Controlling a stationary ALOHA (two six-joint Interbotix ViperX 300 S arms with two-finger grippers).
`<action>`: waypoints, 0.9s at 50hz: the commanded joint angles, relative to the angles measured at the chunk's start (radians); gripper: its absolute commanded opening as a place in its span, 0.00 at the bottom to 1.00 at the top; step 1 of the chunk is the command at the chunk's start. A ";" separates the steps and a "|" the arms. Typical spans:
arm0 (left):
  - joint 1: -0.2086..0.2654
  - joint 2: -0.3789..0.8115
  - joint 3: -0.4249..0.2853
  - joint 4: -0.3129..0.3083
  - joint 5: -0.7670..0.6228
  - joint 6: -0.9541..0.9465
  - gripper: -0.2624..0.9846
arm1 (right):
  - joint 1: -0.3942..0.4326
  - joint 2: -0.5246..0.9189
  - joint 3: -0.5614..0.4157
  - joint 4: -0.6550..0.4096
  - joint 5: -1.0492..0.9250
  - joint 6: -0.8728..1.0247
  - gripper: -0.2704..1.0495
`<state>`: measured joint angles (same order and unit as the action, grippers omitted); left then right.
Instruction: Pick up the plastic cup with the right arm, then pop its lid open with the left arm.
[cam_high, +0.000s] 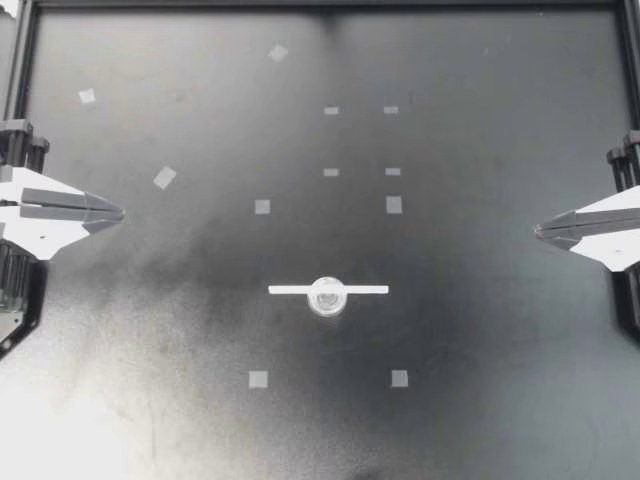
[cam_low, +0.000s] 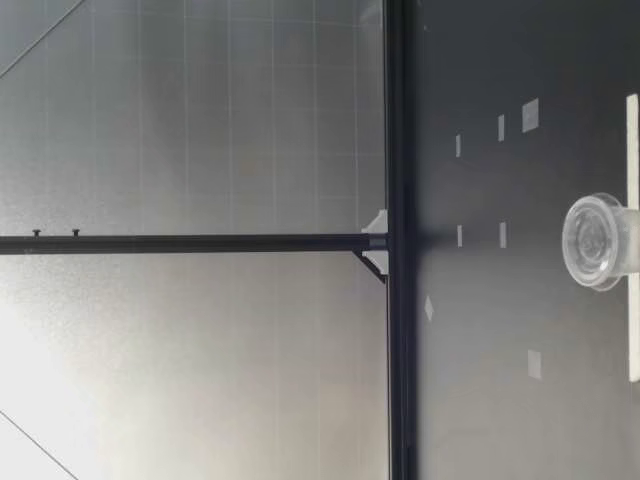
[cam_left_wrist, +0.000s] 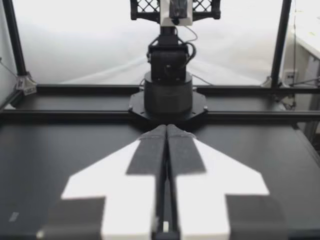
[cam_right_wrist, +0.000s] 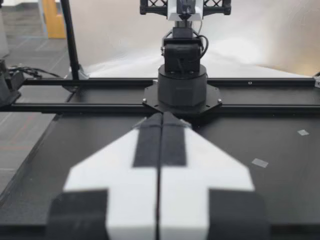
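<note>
— Where do the edges lie?
— The black table is bounded by a black frame rail along its far side, with similar rails down the left and right sides. The left gripper hangs at the left edge and the right gripper at the right edge. Both point inward.

— And their fingers?
— They are pressed together on both grippers, tip to tip, with nothing between them. The wrist views show the same.

— How much room is there to move?
— Plenty. Bare tabletop lies between each gripper and the middle, with only small flat grey tape squares scattered over it.

— Where is the thing nearest to them?
— The clear round plastic cup stands close to the table's centre, slightly toward the near side. It is well apart from both grippers and roughly midway between them. It touches a thin white strip, sitting on the middle of the strip.

— Which way does it point?
— Its round rim faces up, so from above it shows only circles and no long axis across the table. The strip's long axis runs left to right.
</note>
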<state>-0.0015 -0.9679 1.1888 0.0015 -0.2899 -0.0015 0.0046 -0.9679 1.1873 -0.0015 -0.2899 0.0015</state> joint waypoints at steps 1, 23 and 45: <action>-0.014 -0.008 0.026 0.000 0.002 -0.003 0.27 | 0.008 0.003 -0.008 -0.002 -0.006 0.000 0.21; -0.009 0.215 -0.169 -0.075 0.146 0.000 0.19 | 0.006 0.222 -0.060 0.026 0.055 0.044 0.13; 0.006 0.641 -0.308 -0.074 0.163 0.005 0.19 | 0.008 0.695 -0.091 -0.002 -0.206 0.261 0.31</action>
<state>0.0015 -0.3682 0.9097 -0.0721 -0.1043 0.0015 0.0077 -0.3129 1.1244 0.0092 -0.4495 0.2546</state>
